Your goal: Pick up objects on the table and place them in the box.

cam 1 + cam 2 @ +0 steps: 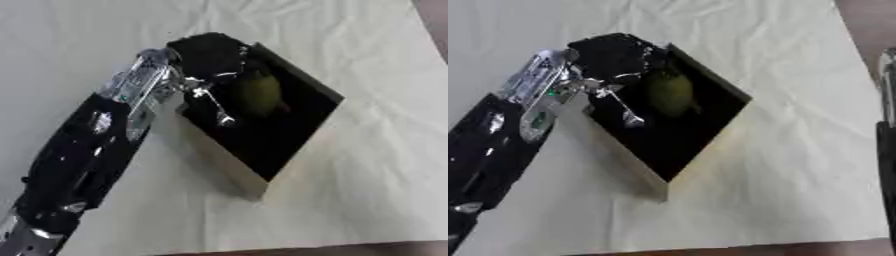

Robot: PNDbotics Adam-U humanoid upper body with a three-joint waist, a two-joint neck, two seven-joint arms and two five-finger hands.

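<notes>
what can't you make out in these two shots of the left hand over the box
- Left hand: black against the dark box interior in both eye views, so its finger pose and any grip on the yellow-green object are unclear.
- Yellow-green object: blurred; identity unclear, and whether it rests on the box floor.
- Box floor: in shadow.
- Right arm: cut off by the right eye view's right edge; its hand is out of view.

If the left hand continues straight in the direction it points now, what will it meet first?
Probably the yellow-green rounded object inside the black-lined open box. The left hand reaches over the box's left side toward it; whether they already touch is unclear.
</notes>
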